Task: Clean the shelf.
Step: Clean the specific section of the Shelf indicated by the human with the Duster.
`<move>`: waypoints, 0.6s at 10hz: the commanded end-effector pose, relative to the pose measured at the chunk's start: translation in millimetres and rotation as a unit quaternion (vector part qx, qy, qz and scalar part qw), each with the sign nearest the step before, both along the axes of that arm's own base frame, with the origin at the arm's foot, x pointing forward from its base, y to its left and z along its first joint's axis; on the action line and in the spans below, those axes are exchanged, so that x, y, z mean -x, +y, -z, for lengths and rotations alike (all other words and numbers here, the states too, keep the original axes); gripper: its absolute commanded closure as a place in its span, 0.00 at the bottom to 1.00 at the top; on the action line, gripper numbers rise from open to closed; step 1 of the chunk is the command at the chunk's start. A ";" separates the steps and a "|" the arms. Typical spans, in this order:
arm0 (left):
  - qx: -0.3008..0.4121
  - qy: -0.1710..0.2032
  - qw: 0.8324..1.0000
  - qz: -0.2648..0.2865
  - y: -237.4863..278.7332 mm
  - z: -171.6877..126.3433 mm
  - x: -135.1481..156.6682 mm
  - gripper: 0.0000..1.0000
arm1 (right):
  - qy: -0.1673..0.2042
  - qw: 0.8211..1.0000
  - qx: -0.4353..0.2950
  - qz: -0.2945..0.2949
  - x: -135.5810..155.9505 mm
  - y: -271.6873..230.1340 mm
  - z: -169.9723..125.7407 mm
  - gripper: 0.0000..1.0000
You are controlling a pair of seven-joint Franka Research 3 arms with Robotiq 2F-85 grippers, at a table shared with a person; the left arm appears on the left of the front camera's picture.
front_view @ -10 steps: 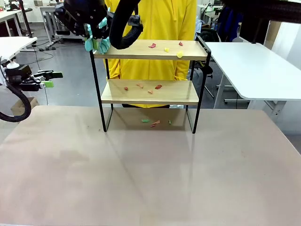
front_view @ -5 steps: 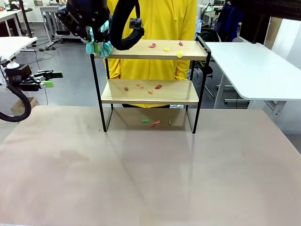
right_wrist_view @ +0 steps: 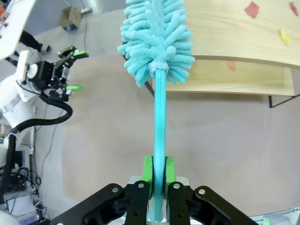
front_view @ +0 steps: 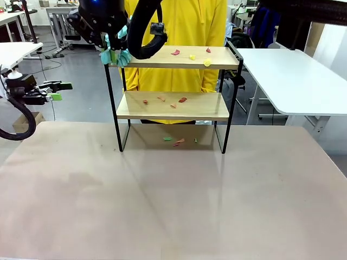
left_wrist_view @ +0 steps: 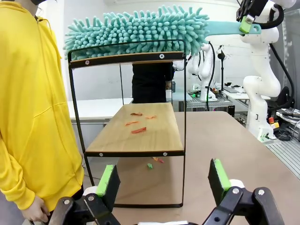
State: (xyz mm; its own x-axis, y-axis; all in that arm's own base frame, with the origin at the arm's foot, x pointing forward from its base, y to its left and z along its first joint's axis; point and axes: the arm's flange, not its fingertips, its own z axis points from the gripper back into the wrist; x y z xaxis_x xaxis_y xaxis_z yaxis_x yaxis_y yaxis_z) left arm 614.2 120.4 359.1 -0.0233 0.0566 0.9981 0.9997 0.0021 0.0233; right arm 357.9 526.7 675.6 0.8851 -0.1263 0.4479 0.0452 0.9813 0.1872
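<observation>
The shelf (front_view: 173,106) stands at the table's far side, a black frame with two wooden boards. Red and yellow scraps (front_view: 191,54) lie on its top board, and more scraps (front_view: 162,99) on the lower one. My right gripper (front_view: 108,33) reaches across to the shelf's upper left end, shut on the handle of a teal duster (front_view: 115,54). In the right wrist view the gripper (right_wrist_view: 158,171) clamps the handle, and the fluffy duster head (right_wrist_view: 157,40) sits at the top board's end. Seen from the left wrist, the duster head (left_wrist_view: 136,30) lies along the top rail. My left gripper (left_wrist_view: 163,180) is open, holding nothing.
A person in a yellow hoodie (front_view: 179,21) stands right behind the shelf. A few scraps (front_view: 179,141) lie on the table under it. My left gripper (front_view: 57,92) hovers off the table's left edge. A white table (front_view: 293,76) stands at the right.
My right gripper has shifted slightly to the right with the duster, bringing the head closer against the shelf's top left end. The left arm has not moved.
</observation>
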 end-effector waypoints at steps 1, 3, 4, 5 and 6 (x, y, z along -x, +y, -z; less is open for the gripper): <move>0.001 -0.007 1.000 -0.001 0.6 -2.4 1.7 0.00 | 0.012 1.000 0.014 0.005 -7.4 -32.0 0.5 0.87; 0.001 -0.007 1.000 -0.001 0.6 -2.4 1.7 0.00 | 0.023 1.000 0.018 0.009 -16.0 -71.9 -5.4 0.87; 0.001 -0.007 1.000 -0.001 0.6 -2.4 1.7 0.00 | 0.040 0.999 0.011 0.003 -22.2 -93.6 -6.8 0.87; 0.001 -0.007 1.000 -0.001 0.6 -2.4 1.7 0.00 | 0.056 0.998 0.002 0.003 -28.4 -117.4 -7.4 0.87; 0.001 -0.007 1.000 -0.001 0.6 -2.4 1.7 0.00 | 0.071 0.997 -0.004 0.000 -33.7 -142.2 -8.0 0.87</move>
State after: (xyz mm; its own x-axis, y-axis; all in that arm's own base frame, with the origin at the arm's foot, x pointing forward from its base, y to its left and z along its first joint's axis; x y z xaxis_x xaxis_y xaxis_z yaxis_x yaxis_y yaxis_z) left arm 614.2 120.4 359.0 -0.0234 0.0566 0.9981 0.9997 0.0021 0.0233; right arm 398.8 419.0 693.2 0.9232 -0.1475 0.3548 0.0904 0.9808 0.1726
